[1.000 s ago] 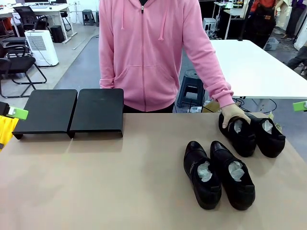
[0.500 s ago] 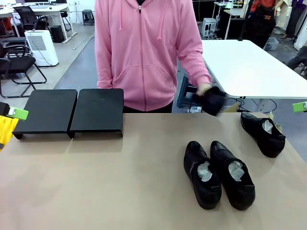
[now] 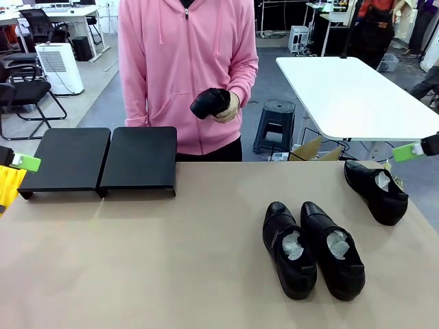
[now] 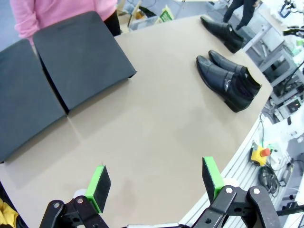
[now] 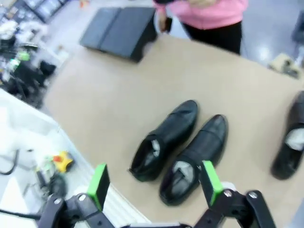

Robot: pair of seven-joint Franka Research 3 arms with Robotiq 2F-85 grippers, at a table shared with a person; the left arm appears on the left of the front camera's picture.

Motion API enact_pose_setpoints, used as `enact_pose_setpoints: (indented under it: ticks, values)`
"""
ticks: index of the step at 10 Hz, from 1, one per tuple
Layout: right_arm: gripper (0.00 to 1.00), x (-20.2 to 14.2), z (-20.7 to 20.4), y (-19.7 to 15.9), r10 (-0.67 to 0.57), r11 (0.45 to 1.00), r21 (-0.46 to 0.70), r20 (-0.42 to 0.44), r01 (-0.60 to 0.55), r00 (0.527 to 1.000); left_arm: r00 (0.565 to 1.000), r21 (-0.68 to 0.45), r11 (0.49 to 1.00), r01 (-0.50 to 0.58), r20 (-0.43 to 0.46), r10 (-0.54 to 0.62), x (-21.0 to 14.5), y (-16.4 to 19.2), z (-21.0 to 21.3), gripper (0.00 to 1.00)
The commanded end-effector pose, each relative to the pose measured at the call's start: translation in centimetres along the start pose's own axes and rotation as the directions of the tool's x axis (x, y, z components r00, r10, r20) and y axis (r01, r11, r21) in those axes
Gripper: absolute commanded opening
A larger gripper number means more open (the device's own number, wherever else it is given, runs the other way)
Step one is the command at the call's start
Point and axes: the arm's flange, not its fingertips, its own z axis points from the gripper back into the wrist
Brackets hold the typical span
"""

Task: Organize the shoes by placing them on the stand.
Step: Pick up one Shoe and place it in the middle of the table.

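2 shoes (image 3: pixel 312 250) lie side by side right of the table's (image 3: pixel 171 260) middle, long axes running near edge to far, closest to the right gripper (image 5: pixel 154 183). The stand (image 3: pixel 103 157) sits at the far left corner. Right gripper and left gripper (image 4: pixel 156 183) both gape, empty.

A grey floor (image 3: pixel 103 96) is seen beyond the tan table (image 3: pixel 171 274). A long white table (image 3: pixel 357 96) is set at the right, with a black stool (image 3: pixel 274 108) placed beside it. At the left, black office chairs (image 3: pixel 24 92) and a white boxy appliance (image 3: pixel 60 67) are found. White desks (image 3: pixel 65 14) are ranged farther back.
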Motion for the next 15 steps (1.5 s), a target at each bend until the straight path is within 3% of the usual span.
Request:
enact_pose_setpoints:
  ticks: [1, 4, 5, 6, 7, 8, 12, 13, 14, 15]
  values:
    - [1.0, -1.9, -2.9, 3.7, -0.031, 1.0, -0.007, -0.072, 0.031, 0.997, 1.0, -0.018, 1.0, 0.013, 0.008, -0.012, 0.1, 0.2, 0.1, 1.0]
    - [1.0, -3.0, -11.1, 7.0, -0.126, 0.989, -0.1, -0.199, 0.107, 0.972, 1.0, -0.018, 1.0, 0.013, 0.008, -0.012, 0.1, 0.2, 0.1, 1.0]
    - [1.0, -3.9, -13.4, 7.5, -0.166, 0.986, -0.069, -0.241, 0.154, 0.956, 1.0, -0.018, 1.0, 0.013, 0.008, -0.012, 0.1, 0.2, 0.1, 1.0]
    - [1.0, -4.5, -14.8, 7.5, -0.192, 0.98, -0.103, -0.23, 0.173, 0.954, 1.0, -0.018, 1.0, 0.013, 0.008, -0.012, 0.1, 0.2, 0.1, 1.0]
    - [1.0, -5.4, -16.5, 7.2, -0.269, 0.95, -0.208, -0.171, 0.232, 0.948, 1.0, -0.018, 1.0, 0.013, 0.008, -0.012, 0.1, 0.2, 0.1, 1.0]
    - [1.0, 0.1, -12.6, 7.5, -0.138, 0.988, -0.098, -0.268, 0.115, 0.954, 1.0, -0.018, 1.0, 0.013, 0.008, -0.012, 0.1, 0.2, 0.1, 1.0]
    - [1.0, 0.2, -13.6, 7.6, -0.172, 0.982, -0.125, -0.259, 0.143, 0.95, 1.0, -0.018, 1.0, 0.013, 0.008, -0.012, 0.1, 0.2, 0.1, 1.0]
    - [1.0, -0.3, -14.4, 8.2, -0.255, 0.948, -0.26, -0.28, 0.183, 0.926, 1.0, -0.018, 1.0, 0.013, 0.008, -0.012, 0.1, 0.2, 0.1, 1.0]
    - [1.0, -1.0, -15.5, 8.5, -0.368, 0.874, -0.422, -0.255, 0.239, 0.894, 1.0, -0.018, 1.0, 0.013, 0.008, -0.012, 0.1, 0.2, 0.1, 1.0]
    - [1.0, -1.6, -16.4, 9.0, -0.394, 0.834, -0.499, -0.241, 0.235, 0.887, 1.0, -0.018, 1.0, 0.013, 0.008, -0.012, 0.1, 0.2, 0.1, 1.0]
